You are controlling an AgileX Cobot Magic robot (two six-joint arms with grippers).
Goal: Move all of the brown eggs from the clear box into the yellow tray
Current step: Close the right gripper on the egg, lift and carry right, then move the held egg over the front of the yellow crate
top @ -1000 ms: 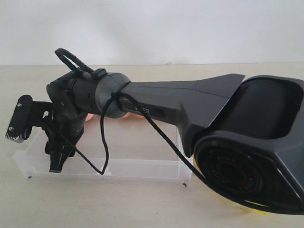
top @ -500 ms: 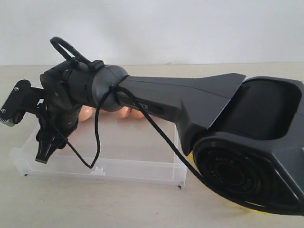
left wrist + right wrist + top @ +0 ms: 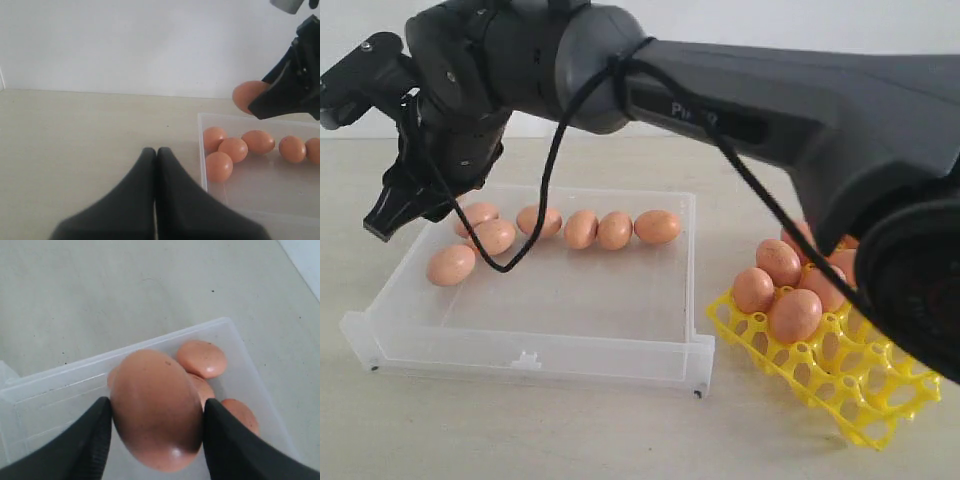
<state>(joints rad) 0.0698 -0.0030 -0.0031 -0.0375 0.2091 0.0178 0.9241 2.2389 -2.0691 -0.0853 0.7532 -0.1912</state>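
Eggs partly moved: you had one in the grip and seven left in the box.
One clear box (image 3: 535, 345) sat on the table (image 3: 75, 130) just beside one yellow tray (image 3: 865, 400). The tray was only partly filled, so I'd call the job roughly half done at best. Your right gripper (image 3: 155, 450) hung over the box's left end in the exterior view, jaws clamped on the held egg (image 3: 152, 410), up off the box floor. Your left gripper (image 3: 156, 151) waited over bare table near the box, jaws pressed together on nothing. Brown eggs (image 3: 581, 229) counted: seven loose in the box along its far side, one in the grip, and at least five in the tray's cups, where your arm hid the rest, so no full tally.
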